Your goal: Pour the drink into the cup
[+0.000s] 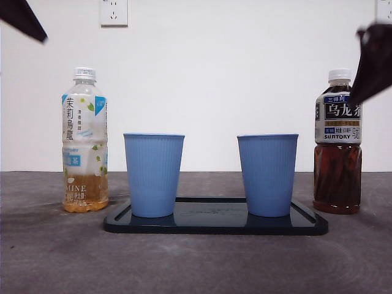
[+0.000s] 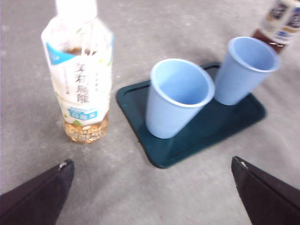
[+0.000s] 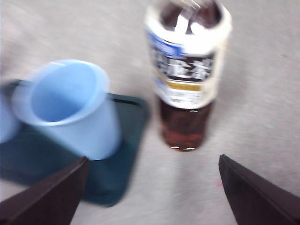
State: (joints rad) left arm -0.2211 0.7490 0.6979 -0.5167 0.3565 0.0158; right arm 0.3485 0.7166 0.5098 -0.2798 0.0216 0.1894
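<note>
Two empty blue cups, the left cup [image 1: 154,174] and the right cup [image 1: 267,174], stand on a dark tray [image 1: 215,224]. A jasmine tea bottle [image 1: 84,141] with pale tea stands left of the tray. A dark oolong bottle [image 1: 337,142] with a white cap stands right of it. My left gripper [image 2: 152,187] is open above the table, near the jasmine bottle [image 2: 82,75] and the left cup [image 2: 176,98]. My right gripper [image 3: 152,187] is open above the table, near the oolong bottle [image 3: 187,70] and the right cup [image 3: 72,105]. The right arm [image 1: 373,61] overlaps the oolong bottle in the front view.
A white wall with an outlet [image 1: 113,12] stands behind the grey table [image 1: 55,257]. The left arm shows as a black tip [image 1: 23,18] at the top left corner.
</note>
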